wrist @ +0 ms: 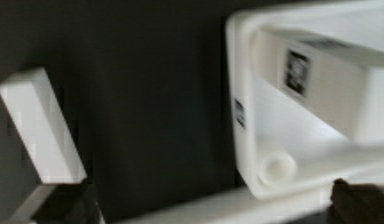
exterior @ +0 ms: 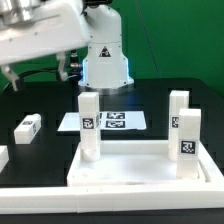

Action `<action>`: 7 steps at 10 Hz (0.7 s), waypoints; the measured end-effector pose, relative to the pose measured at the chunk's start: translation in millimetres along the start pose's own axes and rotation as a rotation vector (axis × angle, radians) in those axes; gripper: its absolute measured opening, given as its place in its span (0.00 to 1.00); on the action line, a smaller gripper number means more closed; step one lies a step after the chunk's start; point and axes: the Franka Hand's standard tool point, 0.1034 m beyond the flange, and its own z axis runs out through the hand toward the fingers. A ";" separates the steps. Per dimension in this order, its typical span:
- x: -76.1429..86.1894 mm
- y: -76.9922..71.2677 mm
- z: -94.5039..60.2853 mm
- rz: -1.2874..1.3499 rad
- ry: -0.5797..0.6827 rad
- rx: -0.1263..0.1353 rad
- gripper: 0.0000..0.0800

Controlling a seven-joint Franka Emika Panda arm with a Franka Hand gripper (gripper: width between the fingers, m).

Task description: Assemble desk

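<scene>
Three leg posts [exterior: 90, 126] stand upright on the tabletop panel [exterior: 140, 172], itself just in front of the marker board [exterior: 105, 121]; gripper [exterior: 40, 75] above-left, its jaws open

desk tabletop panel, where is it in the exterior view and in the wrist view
Exterior view: the tabletop panel lies low in the picture with leg posts standing on it.
Wrist view: its rimmed corner with a round socket shows.
Shared landmark: a tagged leg post.
</scene>
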 end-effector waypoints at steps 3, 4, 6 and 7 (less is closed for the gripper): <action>-23.8 54.9 33.8 0.011 -0.215 -0.012 0.81; -28.6 50.6 38.1 0.010 -0.279 0.008 0.81; -28.7 47.4 38.9 0.002 -0.389 0.021 0.81; -34.0 45.7 40.1 -0.001 -0.472 0.031 0.81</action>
